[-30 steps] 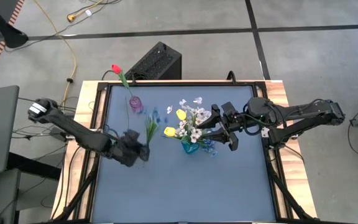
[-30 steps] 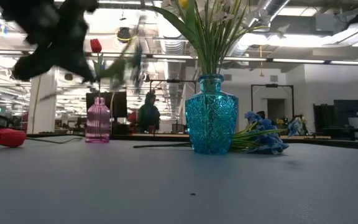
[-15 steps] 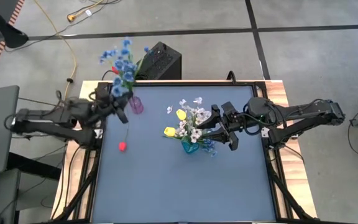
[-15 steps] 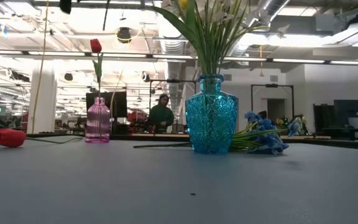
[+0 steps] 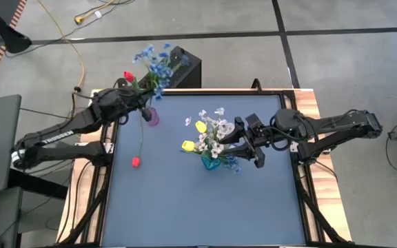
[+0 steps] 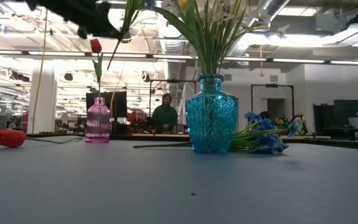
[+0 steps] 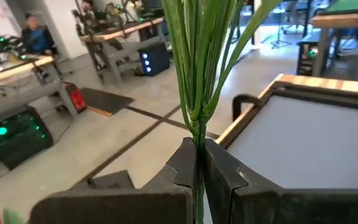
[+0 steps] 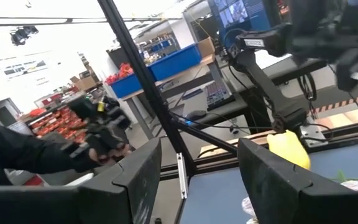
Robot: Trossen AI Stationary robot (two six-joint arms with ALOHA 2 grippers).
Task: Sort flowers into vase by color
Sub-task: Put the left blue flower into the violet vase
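My left gripper [image 5: 141,108] is high over the table's far-left corner, by the pink vase [image 5: 151,116], and is shut on a blue small-blossom sprig [image 5: 156,60]. One red tulip [image 6: 96,45] stands in the pink vase [image 6: 98,121]. Another red tulip [image 5: 136,162] lies flat on the table. The teal vase [image 6: 211,115] holds white sprigs and yellow tulips [image 5: 200,127]. A second blue sprig [image 6: 263,140] lies on the table beside the teal vase. My right gripper [image 5: 242,142] hangs open just right of the teal vase. My left gripper pinches the blue sprig's green stem bundle [image 7: 196,134] between its two fingers, low on the stems. The stems and leaves [image 7: 194,56] stand out past the fingertips. The sprig is lifted clear of the table, its blossoms far above the pink vase.
A black box [image 5: 174,67] sits on the floor behind the far edge. The table's raised black rim [image 5: 309,103] runs around the grey top. Grey tabletop [image 5: 205,207] stretches along the near side. A person [image 6: 165,115] stands in the room beyond.
My left gripper, shut on the blue sprig throughout, has risen from low over the table's left-middle and swung to the far-left corner, then edged right toward the pink vase. The sprig has gone up with it and now stands clear above the table.
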